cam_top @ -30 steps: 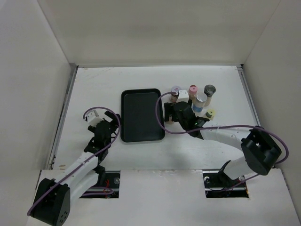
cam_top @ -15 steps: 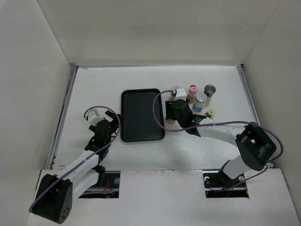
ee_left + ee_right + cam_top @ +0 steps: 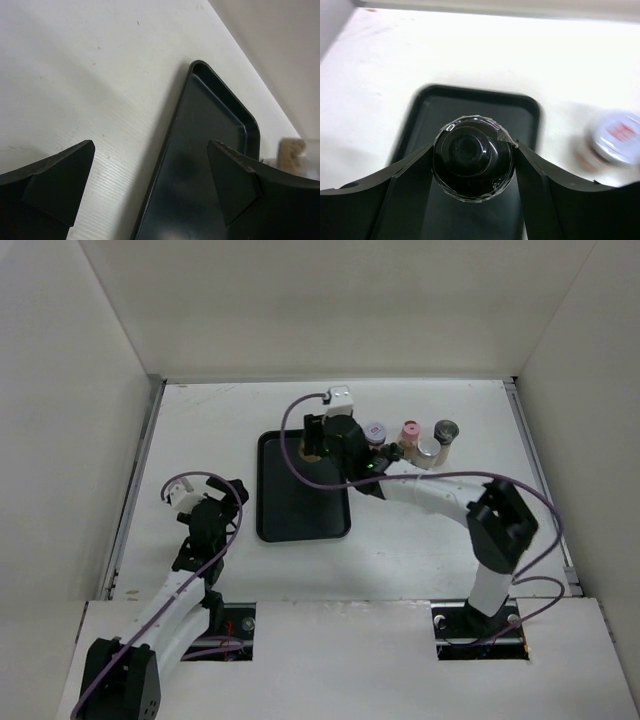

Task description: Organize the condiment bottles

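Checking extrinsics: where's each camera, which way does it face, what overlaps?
Top external: fixed above and behind the bases, looking down at the table; both arms show, left hand and right hand.
Left wrist: on the left arm, facing forward-down at a corner of the tray; its two open fingers frame it.
Right wrist: on the right arm, looking down on the black-capped bottle gripped between its fingers, over the tray.
Shared: all three see the tray.
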You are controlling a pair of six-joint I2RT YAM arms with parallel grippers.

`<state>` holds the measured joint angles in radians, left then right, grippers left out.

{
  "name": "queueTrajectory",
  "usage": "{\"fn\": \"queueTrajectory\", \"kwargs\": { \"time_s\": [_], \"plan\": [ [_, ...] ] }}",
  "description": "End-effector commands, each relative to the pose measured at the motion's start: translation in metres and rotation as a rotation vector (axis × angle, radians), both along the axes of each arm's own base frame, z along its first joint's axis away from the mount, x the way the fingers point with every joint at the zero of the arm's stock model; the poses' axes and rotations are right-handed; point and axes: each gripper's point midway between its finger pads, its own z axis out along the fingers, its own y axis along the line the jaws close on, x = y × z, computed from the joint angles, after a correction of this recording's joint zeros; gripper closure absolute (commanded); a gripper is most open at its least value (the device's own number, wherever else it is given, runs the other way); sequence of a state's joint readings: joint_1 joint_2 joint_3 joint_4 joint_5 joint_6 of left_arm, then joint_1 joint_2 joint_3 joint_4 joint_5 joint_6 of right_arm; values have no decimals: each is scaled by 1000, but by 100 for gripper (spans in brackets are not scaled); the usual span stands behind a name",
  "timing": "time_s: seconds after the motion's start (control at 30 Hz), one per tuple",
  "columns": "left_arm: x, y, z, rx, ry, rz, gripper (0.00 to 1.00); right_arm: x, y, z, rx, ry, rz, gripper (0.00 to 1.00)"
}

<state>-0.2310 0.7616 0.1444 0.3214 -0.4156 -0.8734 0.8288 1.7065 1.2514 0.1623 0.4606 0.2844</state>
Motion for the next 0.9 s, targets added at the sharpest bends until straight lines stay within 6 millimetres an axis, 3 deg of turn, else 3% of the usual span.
{"fn": "queueTrajectory", "kwargs": {
  "time_s": [0.0,0.2,0.33,0.53,0.63,0.73,0.87],
  "plan": [
    [-3,6,-3,-35,3,31,0,19,59,12,46,-52,78,49],
    [-4,8,-2,-45,-5,36,0,55,108,4,52,-56,87,48],
    [-3,8,-3,-45,-3,34,0,66,128,-18,32,-20,96,47],
    [-2,7,-2,-48,-6,30,0,68,142,-49,2,9,102,44],
    [-2,5,-1,-51,-9,19,0,67,146,-54,8,15,102,30],
    [-1,5,-2,-46,-8,23,0,64,150,-45,31,4,113,13],
    [-1,2,-2,-48,-7,6,0,45,146,7,119,-39,162,5]
  ]
}}
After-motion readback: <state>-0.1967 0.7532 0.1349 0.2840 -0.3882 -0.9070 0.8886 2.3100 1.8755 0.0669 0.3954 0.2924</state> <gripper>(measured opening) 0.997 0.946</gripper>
